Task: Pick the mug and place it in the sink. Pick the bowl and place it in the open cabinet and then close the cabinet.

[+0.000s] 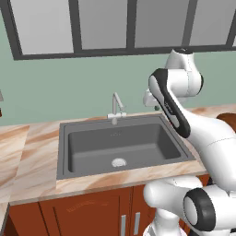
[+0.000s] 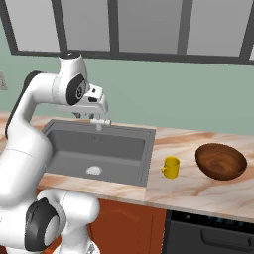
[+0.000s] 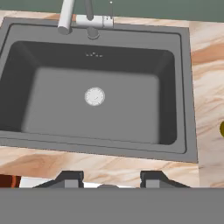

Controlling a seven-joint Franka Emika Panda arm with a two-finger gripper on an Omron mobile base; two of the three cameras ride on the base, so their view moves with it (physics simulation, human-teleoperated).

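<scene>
Gripper fingertips stand apart with nothing between them in the hand view, where we look down into the dark grey sink with its round silver drain and faucet. From the right base view we see the yellow mug upright on the marble table, just beside the sink's right rim, handle toward the basin. We see the brown wooden bowl farther right on the table, apart from the mug.

Kitchen: sink, faucet, marble counter.
</scene>
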